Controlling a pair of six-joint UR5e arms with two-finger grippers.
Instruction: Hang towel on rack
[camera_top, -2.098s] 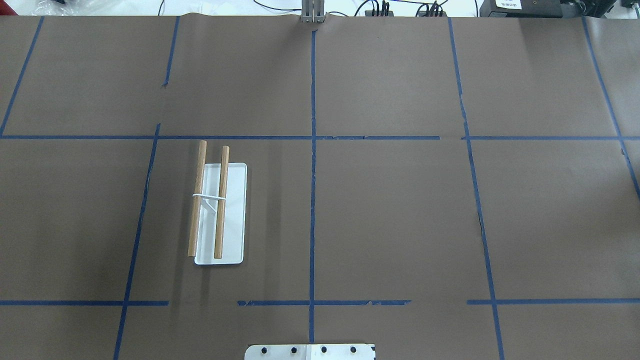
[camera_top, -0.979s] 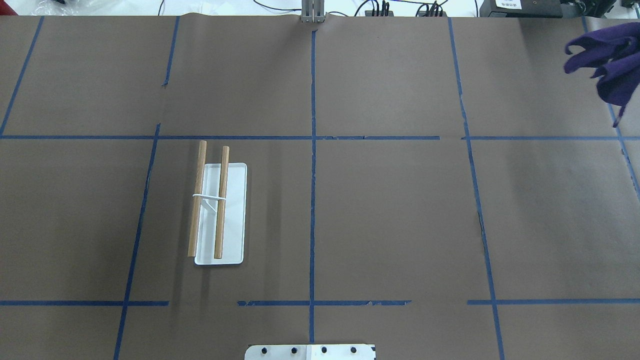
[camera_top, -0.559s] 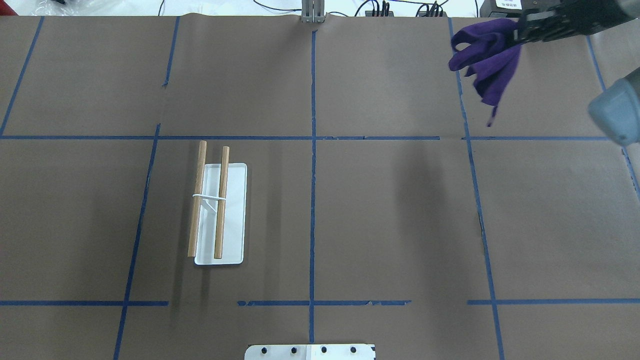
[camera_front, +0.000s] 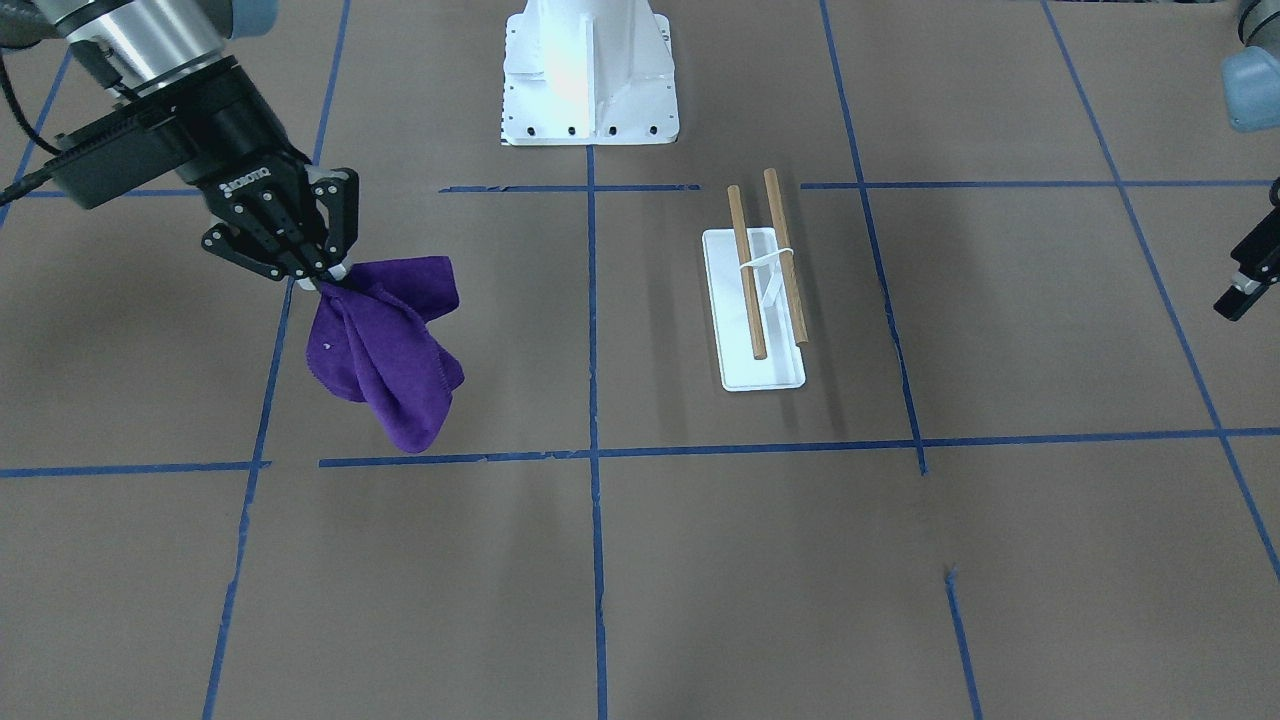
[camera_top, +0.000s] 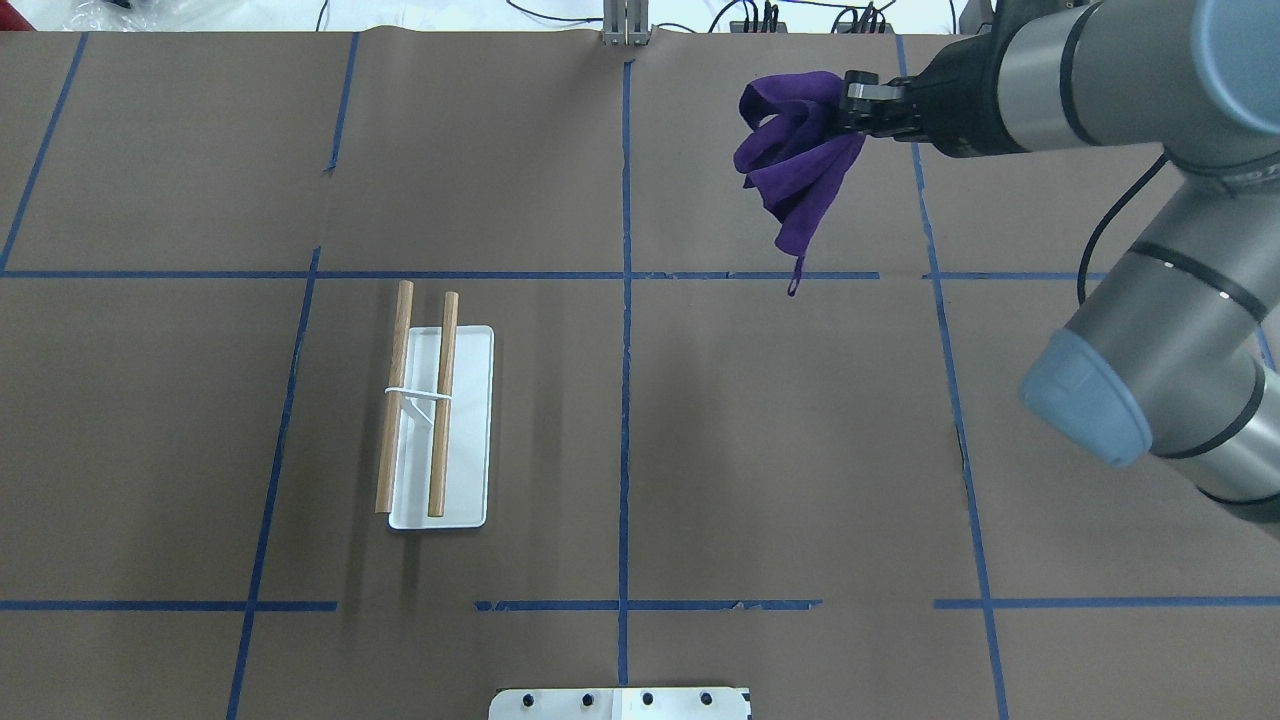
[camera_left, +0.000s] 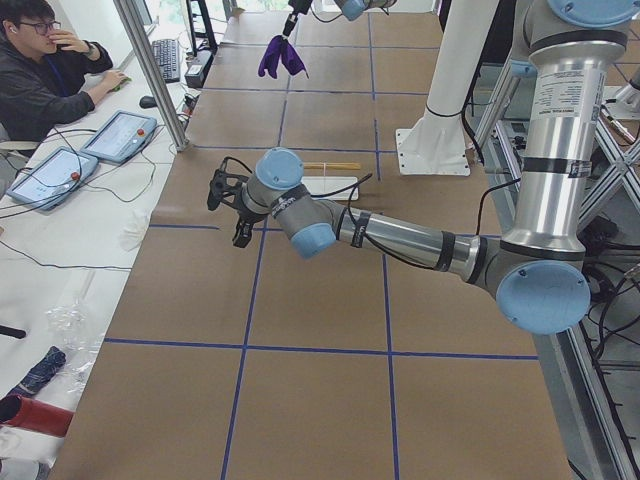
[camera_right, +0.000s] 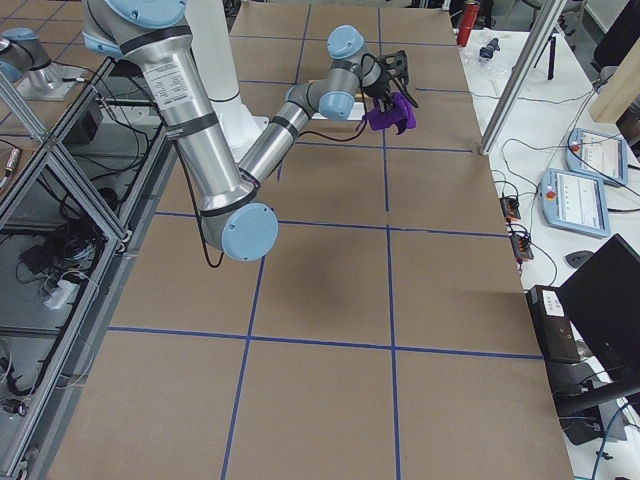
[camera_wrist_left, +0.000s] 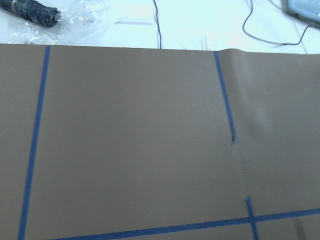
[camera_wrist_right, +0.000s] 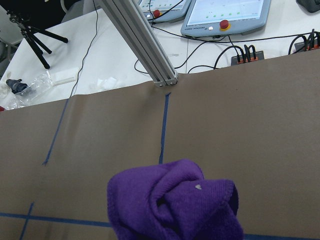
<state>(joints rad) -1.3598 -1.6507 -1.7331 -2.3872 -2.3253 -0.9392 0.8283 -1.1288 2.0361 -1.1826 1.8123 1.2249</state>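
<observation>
My right gripper (camera_front: 320, 270) is shut on the deep purple towel (camera_front: 385, 350), which hangs bunched from it, off the table. In the overhead view the right gripper (camera_top: 850, 105) holds the towel (camera_top: 795, 150) over the far part of the table, right of the centre line, with the loop tag dangling lowest. The towel fills the bottom of the right wrist view (camera_wrist_right: 175, 207). The rack (camera_top: 443, 400) stands bare on the left half, far from the towel; it also shows in the front view (camera_front: 751, 300). My left gripper (camera_front: 1245, 285) shows only at the frame edge; it is open and empty.
The white bolted pedestal (camera_front: 588, 75) stands at the robot's side of the table. Blue tape lines grid the brown table cover. An aluminium post (camera_top: 625, 25) stands at the far edge. An operator (camera_left: 40, 60) sits beyond the table's far side.
My right arm has come in from the right edge with the towel and carried it leftward over the far part of the table. The rack has not moved.
</observation>
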